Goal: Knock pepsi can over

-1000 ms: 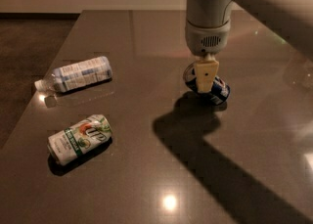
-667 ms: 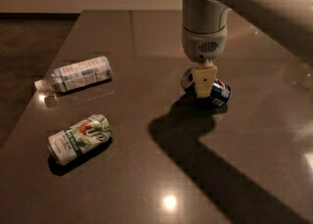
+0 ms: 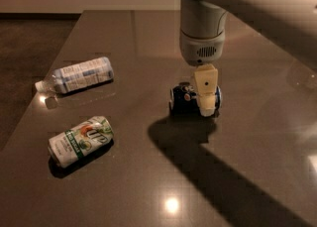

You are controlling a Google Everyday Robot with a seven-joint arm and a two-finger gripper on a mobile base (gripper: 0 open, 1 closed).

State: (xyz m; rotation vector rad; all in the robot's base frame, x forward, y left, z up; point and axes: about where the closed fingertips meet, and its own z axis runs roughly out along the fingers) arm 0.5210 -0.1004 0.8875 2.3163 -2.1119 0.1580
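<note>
The pepsi can (image 3: 182,100) is dark navy blue and lies on its side on the dark table (image 3: 148,47), right of the middle. My gripper (image 3: 206,103) hangs straight down from the white arm (image 3: 202,32) and stands right at the can, covering its right part. The cream tip of the gripper hangs above the table at the can's near side.
A clear plastic bottle (image 3: 79,75) lies on its side at the left. A white-and-green can (image 3: 80,140) lies on its side at the front left. The table's left edge runs close to the bottle. The arm's shadow falls across the front right.
The arm and gripper have moved left and a little toward the front. The pepsi can has shifted left with them. The bottle and the white-and-green can have not moved.
</note>
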